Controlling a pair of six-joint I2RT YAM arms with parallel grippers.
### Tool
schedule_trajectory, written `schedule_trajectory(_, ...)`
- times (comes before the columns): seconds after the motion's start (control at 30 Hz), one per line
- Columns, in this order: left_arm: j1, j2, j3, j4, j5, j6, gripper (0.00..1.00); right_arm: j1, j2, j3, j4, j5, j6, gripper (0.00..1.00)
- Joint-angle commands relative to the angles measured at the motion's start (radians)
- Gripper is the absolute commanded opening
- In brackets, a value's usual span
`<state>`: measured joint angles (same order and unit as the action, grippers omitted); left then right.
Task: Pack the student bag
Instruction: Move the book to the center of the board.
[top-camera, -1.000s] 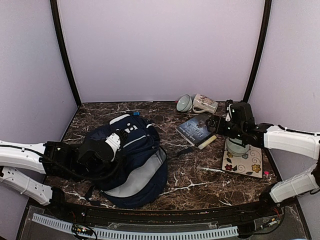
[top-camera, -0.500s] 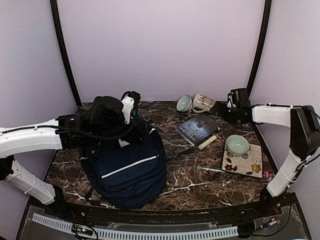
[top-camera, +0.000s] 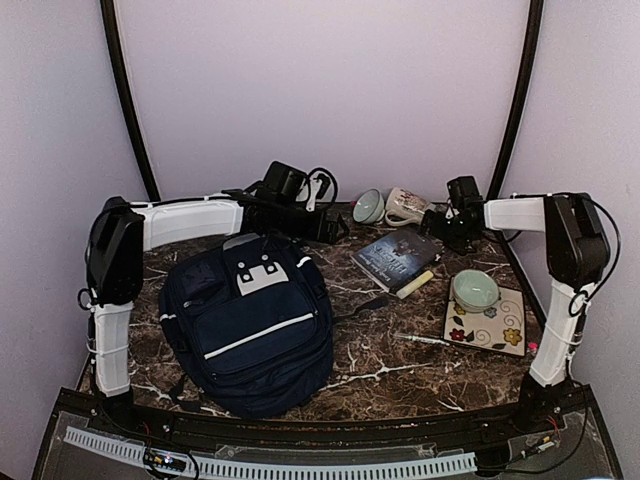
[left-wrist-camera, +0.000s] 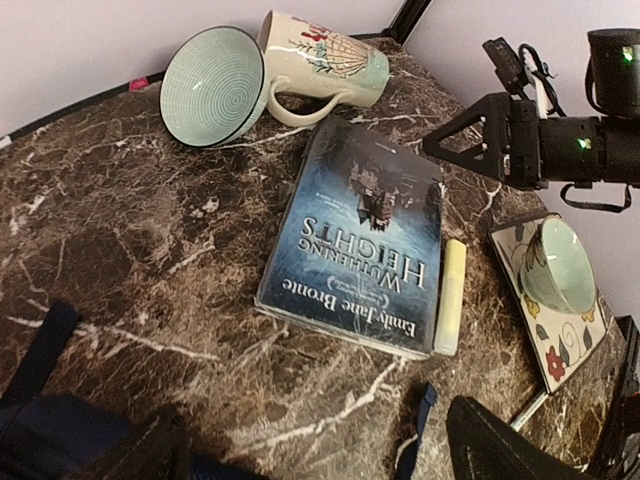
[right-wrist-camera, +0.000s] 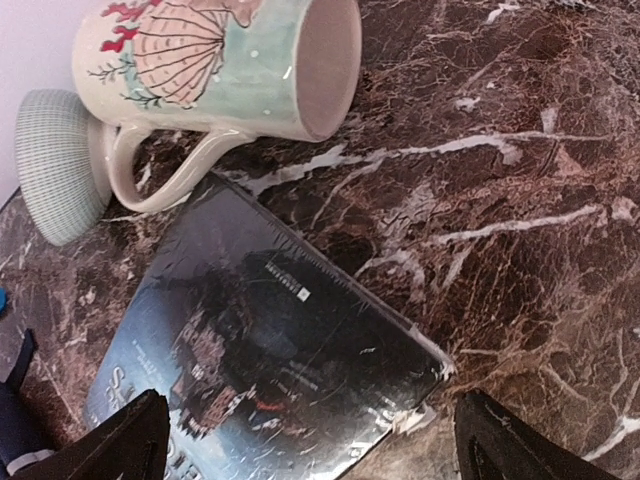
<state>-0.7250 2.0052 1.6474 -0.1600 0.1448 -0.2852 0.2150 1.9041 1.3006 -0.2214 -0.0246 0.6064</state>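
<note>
At the left, the student bag (top-camera: 248, 330) waits flat, front side up.
Past it, the left gripper (top-camera: 335, 230) and, across the book (top-camera: 398, 258), the right gripper (top-camera: 437, 222) hang with fingers wide and empty, probably to lift the book together.

Left gripper (top-camera: 338, 228) has let go and swung to upper centre, jaws wide! The student bag (top-camera: 250, 330) now lies flat, front up, lower left. Right gripper (top-camera: 437, 222) has pulled back beside the mug (top-camera: 408, 207).
</note>
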Motion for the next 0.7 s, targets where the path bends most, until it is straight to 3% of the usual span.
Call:
schedule_trajectory(0.0,0.059,0.160,0.185,-0.054,0.206,-0.043,0.92,-0.010,0.087,0.106,-0.098,0.024,-0.029,1.00)
schedule_trajectory(0.13,0.079,0.305,0.350,-0.122,0.222,-0.043,0.91,-0.009,0.155,0.171,-0.135,0.041,-0.039,1.00)
schedule_trajectory(0.3,0.103,0.412,0.431,-0.123,0.274,-0.087,0.90,-0.007,0.217,0.216,-0.139,-0.026,-0.032,1.00)
schedule_trajectory(0.67,0.104,0.444,0.357,-0.068,0.340,-0.110,0.80,0.074,0.249,0.259,-0.138,-0.162,-0.073,1.00)
